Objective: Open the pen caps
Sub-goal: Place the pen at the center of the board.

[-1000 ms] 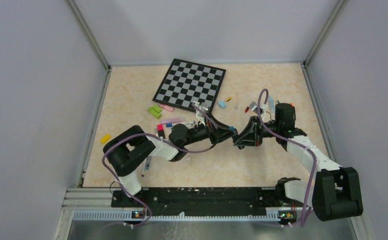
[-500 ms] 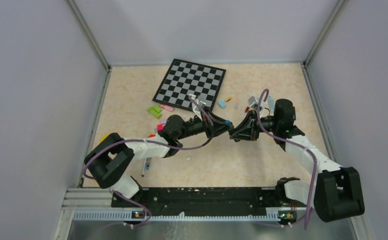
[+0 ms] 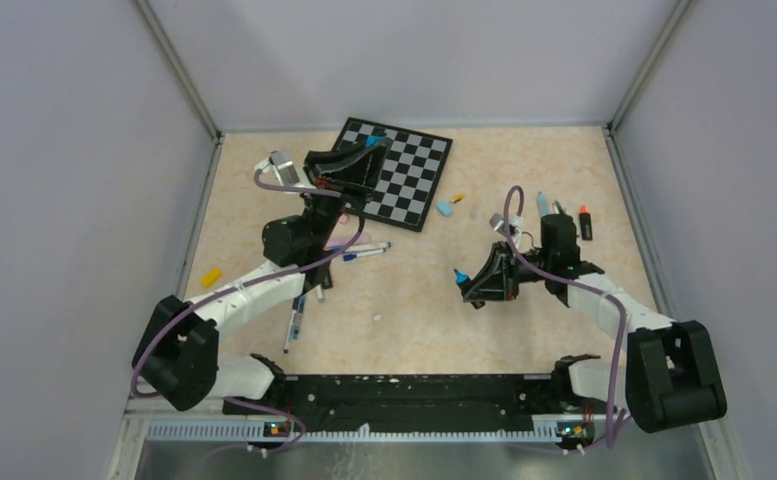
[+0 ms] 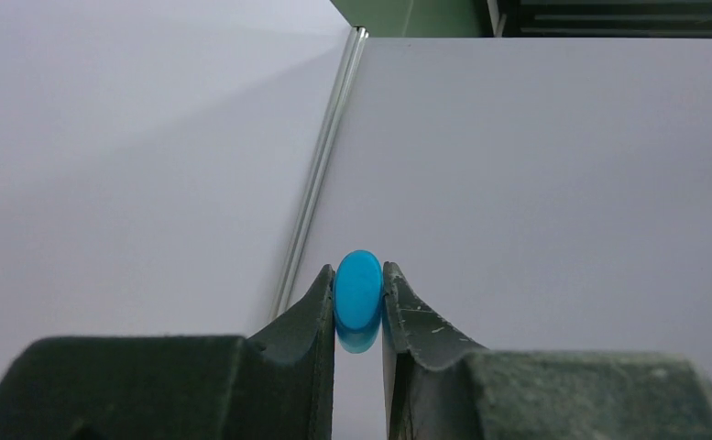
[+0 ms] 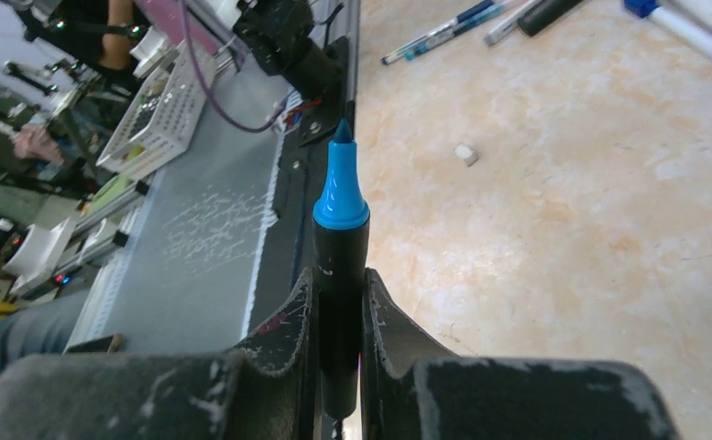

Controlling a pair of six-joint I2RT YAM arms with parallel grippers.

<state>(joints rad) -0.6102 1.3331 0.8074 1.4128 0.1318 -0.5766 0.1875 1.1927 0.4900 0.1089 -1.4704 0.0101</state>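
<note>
My left gripper (image 3: 367,146) is raised over the checkered board's left part and is shut on a blue pen cap (image 3: 372,142); in the left wrist view the cap (image 4: 358,291) sits pinched between the fingertips against the grey wall. My right gripper (image 3: 467,284) is low over the table's middle right and is shut on a black marker (image 5: 340,302) whose bare blue tip (image 5: 339,183) points out ahead; the tip also shows in the top view (image 3: 458,274). Several pens (image 3: 362,252) lie left of centre.
The checkered board (image 3: 404,176) lies at the back centre. A cyan cap (image 3: 445,208) and an orange bit (image 3: 458,197) lie right of it. Pens (image 3: 584,217) lie at the back right. A yellow cap (image 3: 210,277) is at far left. A small white scrap (image 3: 380,318) lies mid-table.
The cap has come off the marker. My left gripper has swung up and back left with the blue cap; my right gripper has barely moved with the uncapped marker.
</note>
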